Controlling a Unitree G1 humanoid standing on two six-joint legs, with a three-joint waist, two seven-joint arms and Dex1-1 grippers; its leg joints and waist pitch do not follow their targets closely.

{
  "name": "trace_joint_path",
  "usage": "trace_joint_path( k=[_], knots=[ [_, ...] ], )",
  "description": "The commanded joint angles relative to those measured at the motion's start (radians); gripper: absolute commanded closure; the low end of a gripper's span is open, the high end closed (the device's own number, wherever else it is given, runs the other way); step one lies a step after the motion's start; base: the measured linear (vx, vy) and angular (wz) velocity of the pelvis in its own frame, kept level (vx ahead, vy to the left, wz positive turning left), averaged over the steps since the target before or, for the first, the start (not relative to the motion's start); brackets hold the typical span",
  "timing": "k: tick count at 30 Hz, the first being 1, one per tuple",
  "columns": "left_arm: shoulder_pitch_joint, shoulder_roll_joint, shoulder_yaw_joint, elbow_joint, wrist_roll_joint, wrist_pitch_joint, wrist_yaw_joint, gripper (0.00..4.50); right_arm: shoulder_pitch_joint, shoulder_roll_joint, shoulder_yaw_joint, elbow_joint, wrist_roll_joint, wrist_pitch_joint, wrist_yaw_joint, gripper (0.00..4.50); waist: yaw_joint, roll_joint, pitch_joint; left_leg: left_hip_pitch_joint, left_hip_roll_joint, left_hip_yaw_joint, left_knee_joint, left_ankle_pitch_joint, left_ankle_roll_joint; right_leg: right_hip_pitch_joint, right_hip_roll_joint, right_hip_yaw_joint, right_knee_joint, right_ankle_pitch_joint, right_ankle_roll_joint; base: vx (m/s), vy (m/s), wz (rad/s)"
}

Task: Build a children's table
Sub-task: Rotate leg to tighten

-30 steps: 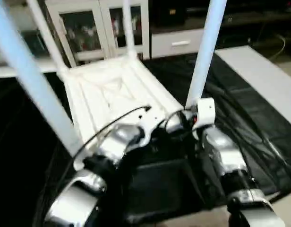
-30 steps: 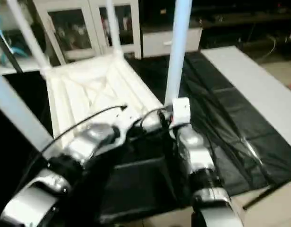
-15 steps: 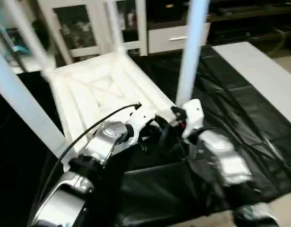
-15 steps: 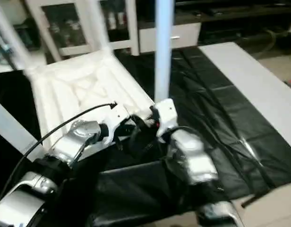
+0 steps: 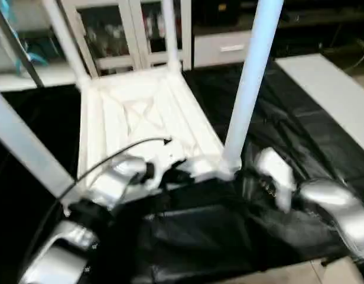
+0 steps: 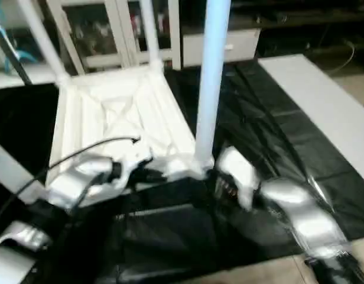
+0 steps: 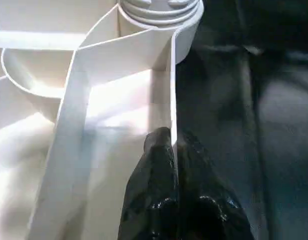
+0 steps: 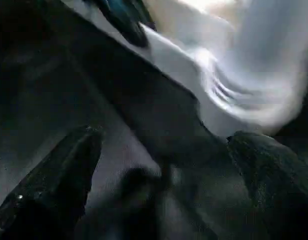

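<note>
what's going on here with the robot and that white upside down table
A humanoid robot is assembling a children's table. The white tabletop lies underside up on the black-covered work table, with four legs standing in its corner sockets. The left end effector is shut on the tabletop's near edge rib. The right end effector is open, beside the near right leg and holding nothing.

The left gripper (image 7: 175, 150) is pinching its black fingers shut on the tabletop (image 5: 140, 112) rim. The right gripper (image 8: 164, 150) is hanging with its fingers (image 8: 59, 170) spread wide, holding nothing.
</note>
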State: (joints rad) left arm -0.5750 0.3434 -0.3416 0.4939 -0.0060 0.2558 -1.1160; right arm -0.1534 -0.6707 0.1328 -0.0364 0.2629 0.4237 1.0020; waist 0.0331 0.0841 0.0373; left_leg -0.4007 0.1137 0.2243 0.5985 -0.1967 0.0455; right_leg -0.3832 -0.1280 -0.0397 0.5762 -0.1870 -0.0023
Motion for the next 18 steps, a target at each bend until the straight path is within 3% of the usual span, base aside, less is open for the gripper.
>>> trace_joint_path(
  k=[1,4,10,15,16,18],
  knots=[
    [0.017,-0.001,-0.037,-0.013,-0.002,0.010,-0.049,4.50,-0.017,0.003,-0.018,-0.016,-0.011,0.002,-0.011,0.02,-0.003,-0.017,-0.051,0.038,0.114,-0.066,-0.103,-0.372,-0.017,0.017,-0.047,0.029,-0.061,-0.218,-0.202,0.000,0.000,0.00],
    [0.031,0.018,-0.046,-0.057,-0.019,0.030,-0.096,4.50,-0.030,-0.006,-0.032,0.000,-0.012,0.003,-0.028,0.02,-0.003,-0.016,-0.052,0.042,0.116,-0.067,-0.102,-0.366,-0.022,0.015,-0.048,0.031,-0.062,-0.211,-0.205,0.000,0.000,0.00],
    [0.056,0.046,-0.072,-0.140,-0.044,0.061,-0.172,4.50,-0.054,0.009,-0.015,-0.001,-0.002,0.010,-0.029,0.02,0.003,-0.008,-0.057,0.045,0.115,-0.061,-0.099,-0.292,-0.003,0.018,-0.040,0.026,-0.046,-0.074,-0.232,0.000,0.000,0.00],
    [0.059,0.048,-0.074,-0.150,-0.043,0.068,-0.177,4.50,-0.086,0.049,0.008,0.045,-0.017,-0.004,-0.039,0.02,0.006,-0.008,-0.054,0.044,0.114,-0.061,-0.101,-0.326,-0.020,0.018,-0.041,0.026,-0.048,-0.121,-0.236,0.000,0.000,0.00],
    [0.061,0.049,-0.074,-0.154,-0.041,0.070,-0.176,4.50,-0.098,0.062,0.016,0.061,-0.016,-0.008,-0.037,0.02,0.006,-0.015,-0.053,0.043,0.114,-0.060,-0.101,-0.334,-0.022,0.018,-0.042,0.026,-0.050,-0.135,-0.233,0.000,0.000,0.00],
    [0.064,0.050,-0.071,-0.163,-0.040,0.078,-0.168,4.50,-0.120,0.079,0.032,0.087,-0.011,-0.011,-0.025,0.31,0.004,-0.014,-0.055,0.044,0.114,-0.062,-0.101,-0.338,-0.033,0.017,-0.042,0.027,-0.050,-0.152,-0.227,0.000,0.000,0.00]
  ],
)
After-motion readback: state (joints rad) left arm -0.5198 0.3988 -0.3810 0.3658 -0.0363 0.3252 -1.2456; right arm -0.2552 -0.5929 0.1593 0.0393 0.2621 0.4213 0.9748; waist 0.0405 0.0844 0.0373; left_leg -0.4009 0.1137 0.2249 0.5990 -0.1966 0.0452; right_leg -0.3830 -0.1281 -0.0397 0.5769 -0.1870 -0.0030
